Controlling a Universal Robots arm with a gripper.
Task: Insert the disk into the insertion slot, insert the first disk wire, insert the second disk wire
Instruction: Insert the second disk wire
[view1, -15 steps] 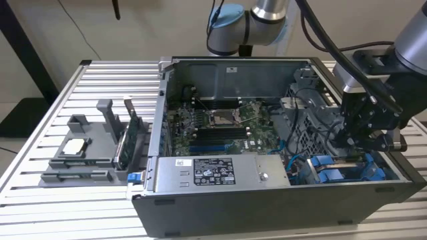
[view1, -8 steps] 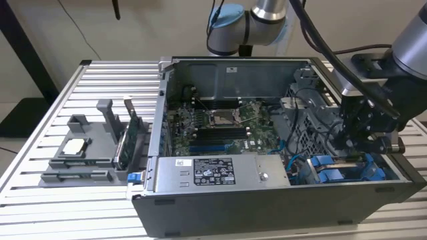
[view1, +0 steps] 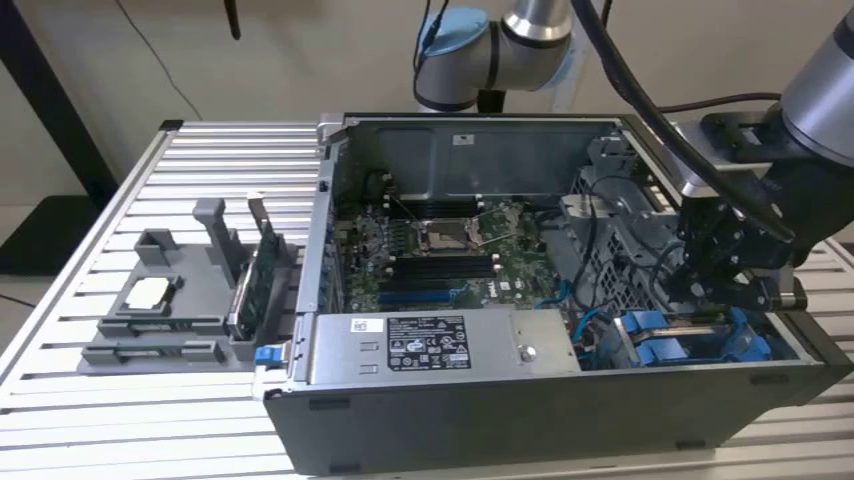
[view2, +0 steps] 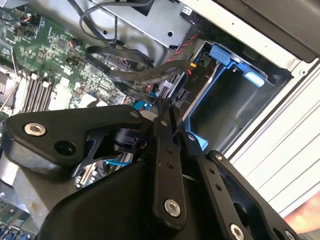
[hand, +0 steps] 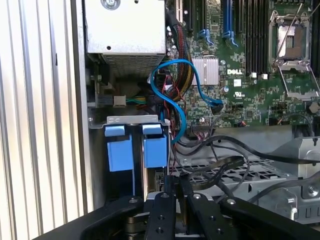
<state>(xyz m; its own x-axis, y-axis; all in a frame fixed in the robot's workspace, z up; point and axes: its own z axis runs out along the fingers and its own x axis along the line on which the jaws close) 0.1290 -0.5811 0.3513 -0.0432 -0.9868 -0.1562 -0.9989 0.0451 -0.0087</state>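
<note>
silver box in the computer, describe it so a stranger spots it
Find the open computer case on the slatted table. Its nearest wall in the exterior view is lined by a silver box, the only part with a big black label.

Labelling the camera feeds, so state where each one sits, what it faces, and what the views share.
Exterior view: off the arm, up high, looking down into the computer case on the slatted table; the arm and gripper show.
First wrist view: on the arm, facing past the gripper to the blue disk carriers and circuit board.
Second wrist view: on the arm, facing past the gripper to black cables and the blue disk carriers.
Both wrist views share the gripper and blue disk carriers.
</note>
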